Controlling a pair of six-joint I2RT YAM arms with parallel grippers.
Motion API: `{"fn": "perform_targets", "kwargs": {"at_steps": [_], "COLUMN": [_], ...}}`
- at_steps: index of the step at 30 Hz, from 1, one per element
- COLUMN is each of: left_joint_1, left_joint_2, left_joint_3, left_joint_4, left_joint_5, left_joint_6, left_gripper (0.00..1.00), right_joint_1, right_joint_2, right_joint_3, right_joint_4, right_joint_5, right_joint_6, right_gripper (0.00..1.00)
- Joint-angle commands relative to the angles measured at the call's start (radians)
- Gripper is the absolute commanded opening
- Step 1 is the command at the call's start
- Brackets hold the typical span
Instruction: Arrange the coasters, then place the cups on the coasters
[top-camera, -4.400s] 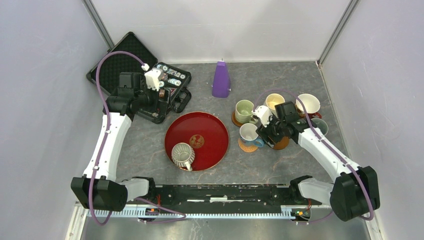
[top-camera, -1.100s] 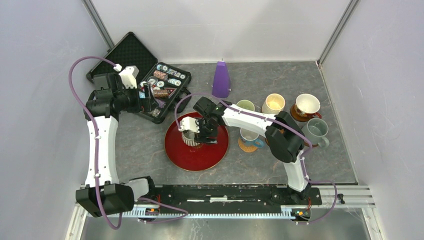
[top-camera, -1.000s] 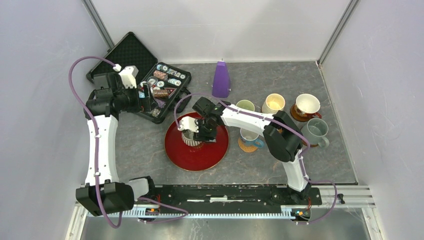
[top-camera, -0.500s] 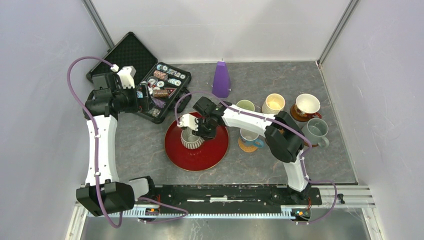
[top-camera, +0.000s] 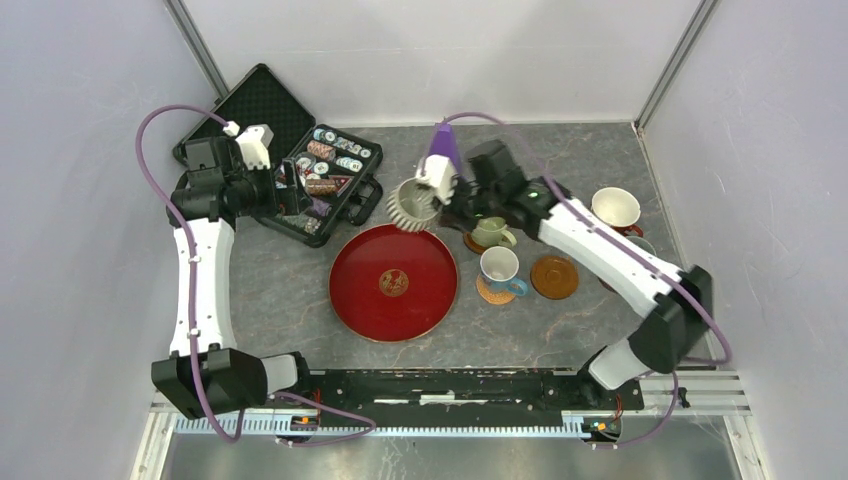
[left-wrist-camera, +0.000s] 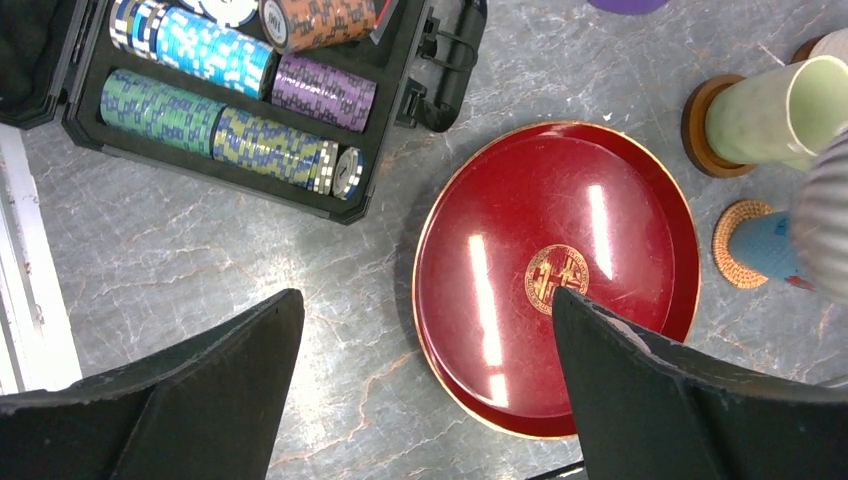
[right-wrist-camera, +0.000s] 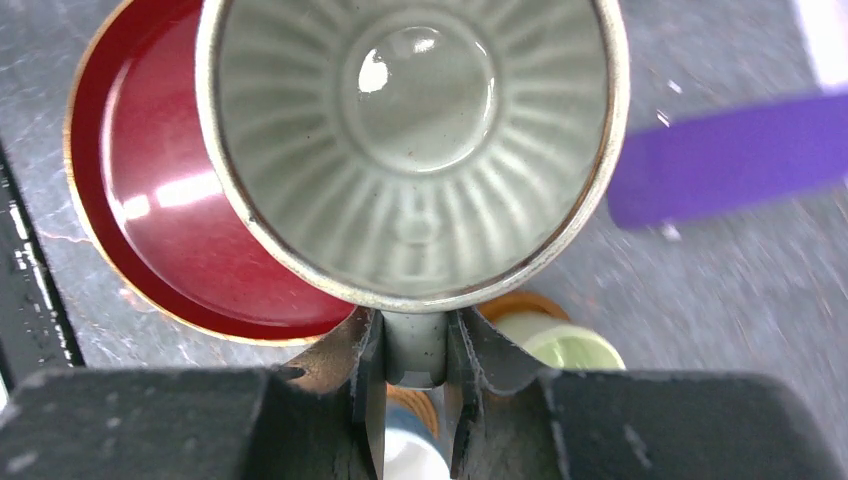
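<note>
Ribbed grey mug (top-camera: 408, 207): gone from the red tray (top-camera: 362, 290), where it stood a second ago, and now carried aloft at the tray's 12 o'clock, just beside the purple cone (top-camera: 441, 150). Top view: right gripper (top-camera: 438, 205) clamped on the mug's handle, mug tilted. One dark brown coaster (top-camera: 554, 277) lies bare at 3 o'clock of the white mug with blue handle (top-camera: 498, 266), which sits on the woven coaster (top-camera: 486, 293). Pale green mug (top-camera: 489, 231) stands on its own dark disc at that mug's 12 o'clock. Left gripper (top-camera: 288, 192) hangs over the chip case (top-camera: 330, 160), at the tray's 10 o'clock. Left wrist view: jaws spread wide, nothing between them; tray below carries nothing. Right wrist view: handle pinched between the fingers (right-wrist-camera: 365, 370), mug mouth facing the lens, tray at its 8 o'clock, green mug at its 5 o'clock. Handling note, as judgement: the bare coaster is the likely destination. Carry the mug high over the green mug, bring it upright before lowering, centre its base inside the coaster's rim, and release only once seated. A handle-only grip may let it swing, so move slowly.
</note>
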Motion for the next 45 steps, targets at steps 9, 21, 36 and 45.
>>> {"fn": "perform_targets", "kwargs": {"at_steps": [9,21,36,45], "left_joint_1": [-0.013,-0.150,-0.187,-0.187], "left_joint_2": [0.095,0.148,0.149,0.136], "left_joint_3": [0.095,0.095,0.111,0.097], "left_joint_4": [0.030,0.083,0.097,0.097], "left_joint_5": [0.070,0.017,0.000,0.018], "left_joint_6": [0.072,0.084,0.082,0.075], "left_gripper": [1.00,1.00,1.00,1.00], "right_joint_1": [-0.234,-0.407,-0.819,-0.896], "right_joint_2": [-0.415,-0.715,-0.570,-0.591], "right_joint_3": [-0.276,-0.538,-0.607,-0.739], "right_joint_4": [0.014,-0.093,-0.208,-0.140], "right_joint_5": [0.073,0.194,-0.082,-0.096], "right_joint_6": [0.061,0.108,-0.202,-0.306], "right_gripper": [0.00,0.00,0.00,0.00]}}
